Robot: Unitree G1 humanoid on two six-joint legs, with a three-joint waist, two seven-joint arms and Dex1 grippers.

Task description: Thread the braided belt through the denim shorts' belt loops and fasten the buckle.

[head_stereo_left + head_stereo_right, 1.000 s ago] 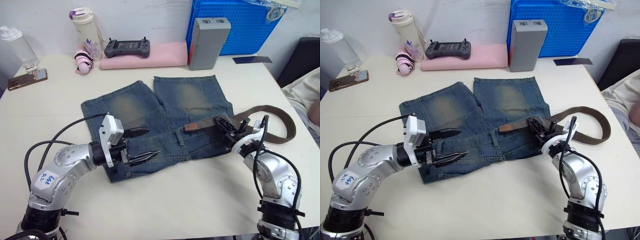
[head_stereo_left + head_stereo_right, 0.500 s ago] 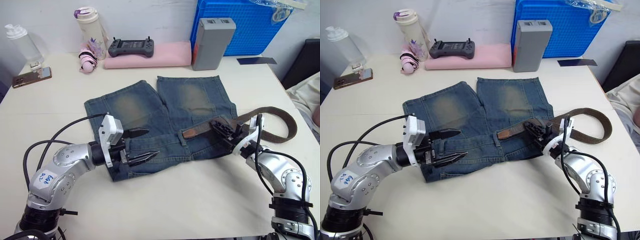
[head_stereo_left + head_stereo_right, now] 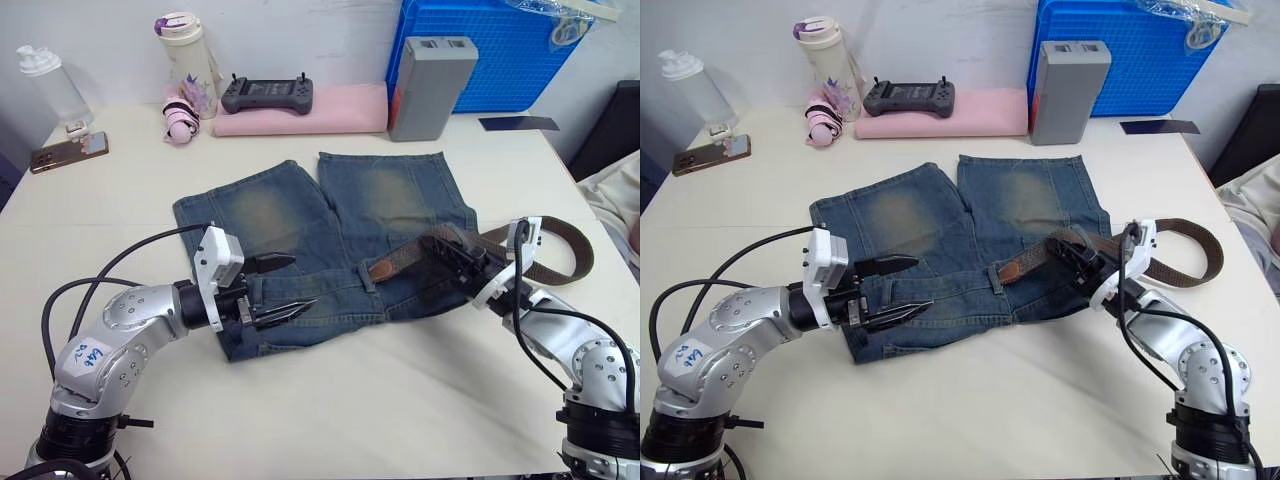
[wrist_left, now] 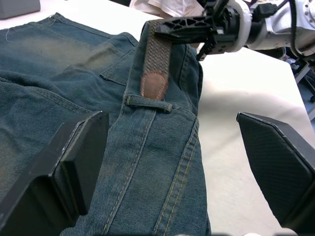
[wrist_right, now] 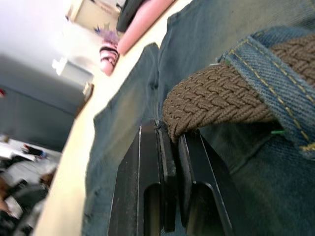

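The denim shorts (image 3: 330,225) lie flat on the table with the waistband toward me. The braided belt (image 3: 410,258) runs along the waistband's right half. Its tan tip (image 4: 153,84) lies just short of a belt loop (image 4: 147,102), and its tail curves off to the right (image 3: 565,250). My right gripper (image 3: 452,258) is shut on the belt, which passes under another belt loop (image 5: 275,93) beside the fingers (image 5: 147,187). My left gripper (image 3: 300,283) hovers open over the waistband's left part, holding nothing. The buckle is hidden.
At the back stand a blue crate (image 3: 480,45), a grey box (image 3: 425,72), a pink cushion (image 3: 330,110) with a controller (image 3: 265,95), a tumbler (image 3: 185,50) and a clear bottle (image 3: 45,85). A phone (image 3: 70,152) lies at the left. A person's sleeve (image 3: 612,180) shows at the right edge.
The head view has shifted a little. My right gripper has moved slightly left along the waistband with the belt in it. The left gripper has stayed where it was, open.
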